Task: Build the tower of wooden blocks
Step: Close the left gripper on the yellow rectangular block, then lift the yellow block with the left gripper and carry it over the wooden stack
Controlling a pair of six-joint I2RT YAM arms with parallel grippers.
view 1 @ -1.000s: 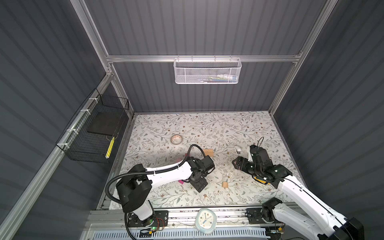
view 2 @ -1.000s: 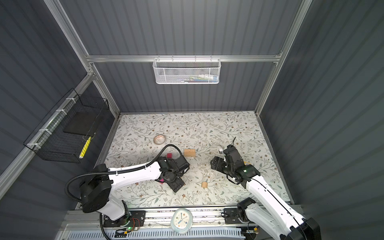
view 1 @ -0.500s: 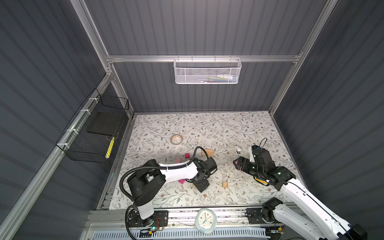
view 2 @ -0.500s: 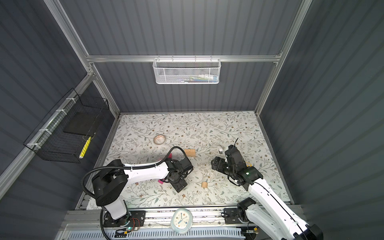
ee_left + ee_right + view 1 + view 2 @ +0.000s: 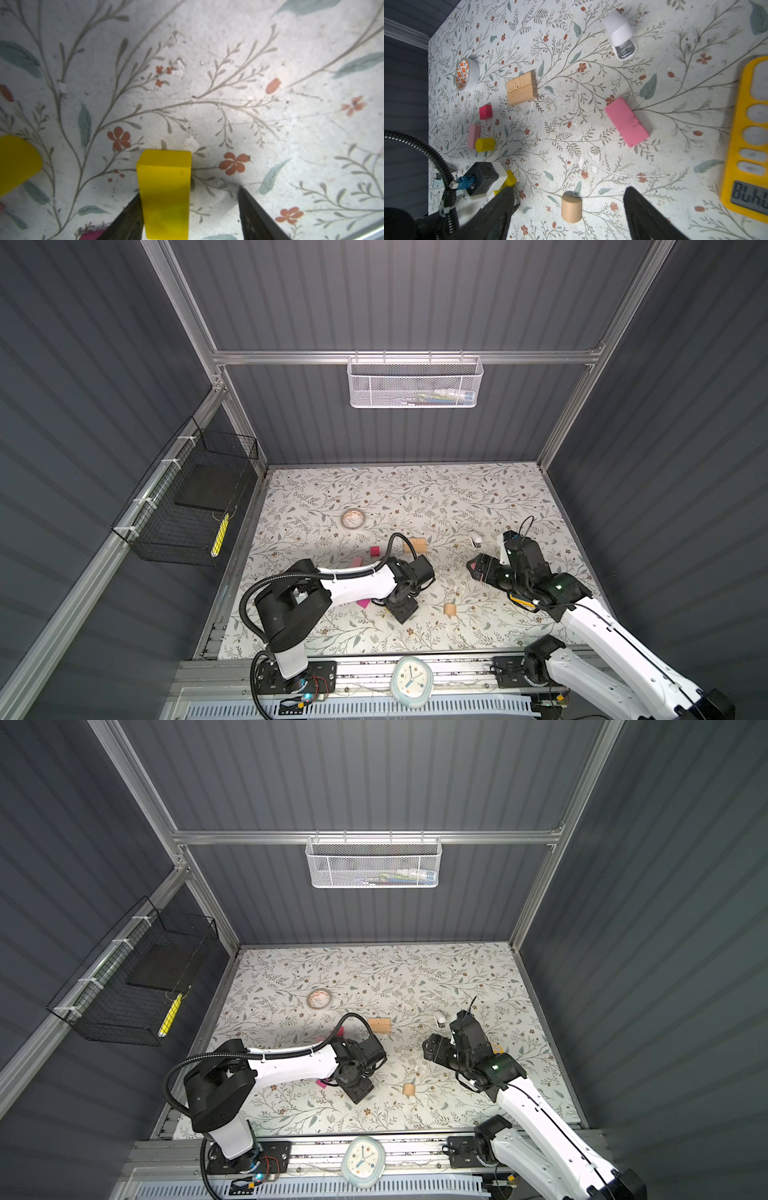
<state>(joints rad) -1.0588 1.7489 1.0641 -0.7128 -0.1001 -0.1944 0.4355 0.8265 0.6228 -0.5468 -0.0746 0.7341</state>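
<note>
Because the yellow block (image 5: 166,193) is seen on the table (image 5: 228,62) inside the open left hand (image 5: 190,193) and is touched on one side only, the hand should be lined up first, then closed slowly. The right hand (image 5: 569,188) is held open, empty.

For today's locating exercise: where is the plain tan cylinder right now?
In both top views the tan cylinder stands on the table between the two arms, just right of the left gripper.
</note>
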